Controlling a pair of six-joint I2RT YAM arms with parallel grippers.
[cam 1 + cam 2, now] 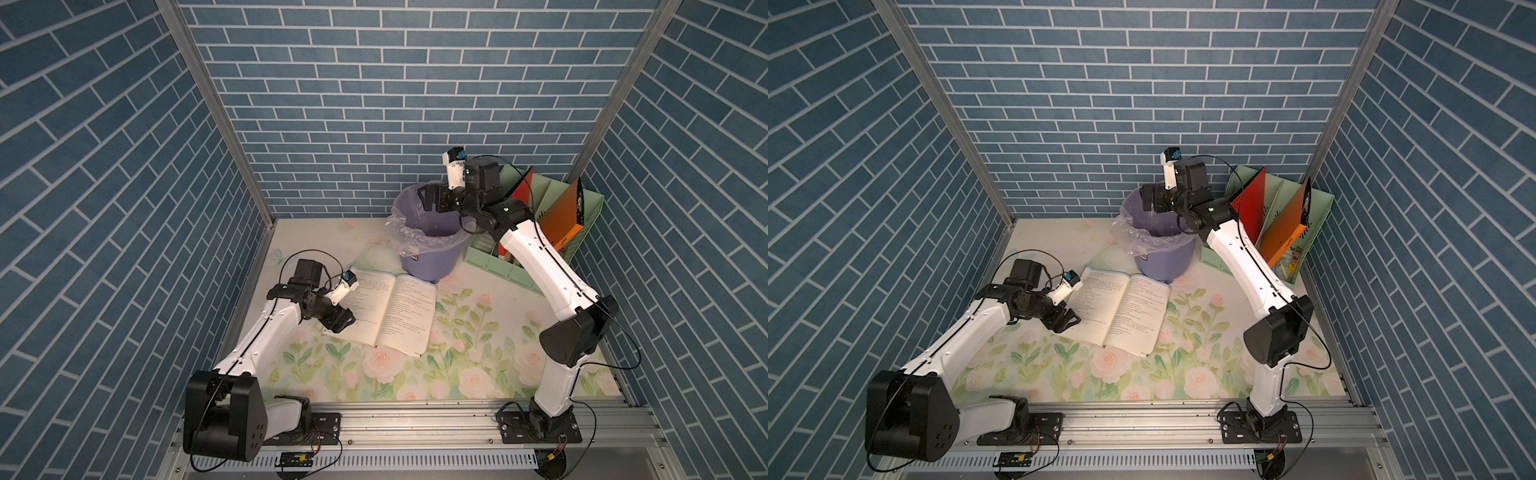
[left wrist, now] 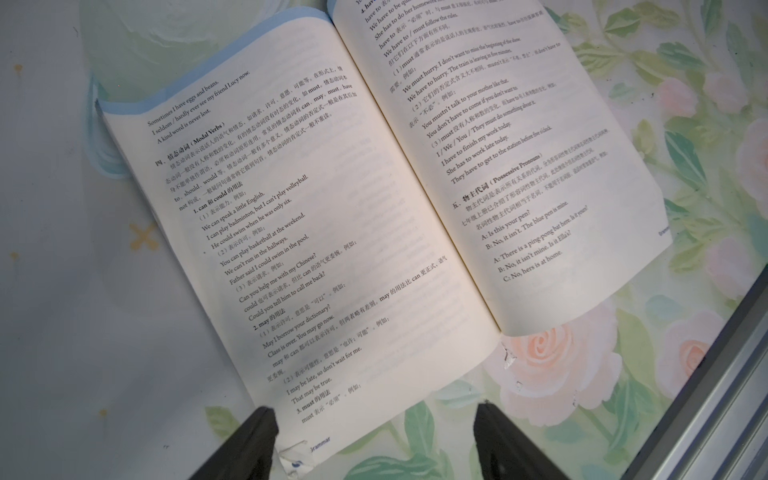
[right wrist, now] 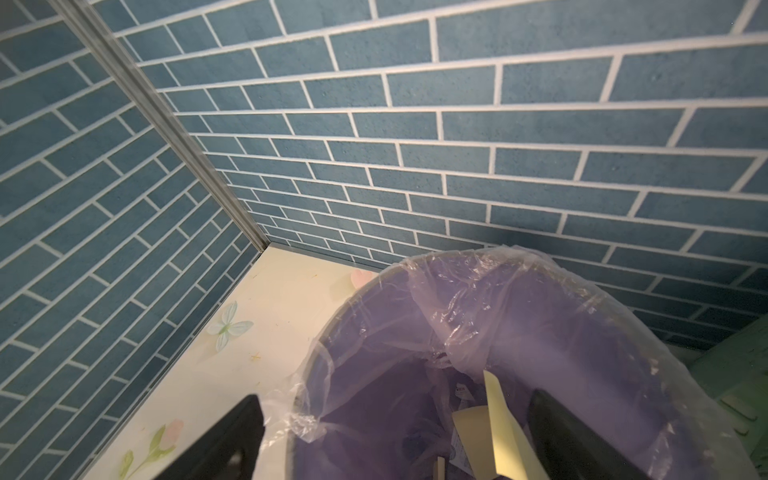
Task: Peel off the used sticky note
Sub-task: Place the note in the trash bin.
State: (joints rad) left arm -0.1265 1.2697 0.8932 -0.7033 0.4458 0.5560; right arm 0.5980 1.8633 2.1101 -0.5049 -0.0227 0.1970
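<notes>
Two grippers are seen with jaws spread wide, nothing clamped in either. The right gripper [image 3: 395,403] is held over the purple trash bin [image 1: 428,262] at the far side of the table, just behind the open textbook [image 1: 395,307]. The pale yellow sticky note [image 3: 505,424] is found inside the bin's liner in the right wrist view, so the peeling looks done and the drop-off is judged to be the step in hand. The note is stood on edge rather than laid flat: its long axis is run steeply down into the bin, with the pointed upper corner aimed up toward the rim. It's right beside one finger [image 3: 582,436], and whether it's stuck there can't be told. Next, the arm probably needs to be lifted clear, and a little shake may be called for if the adhesive is clinging. The left gripper [image 1: 343,322] is parked at the near-left corner of the book; no note is spotted on the open pages.
</notes>
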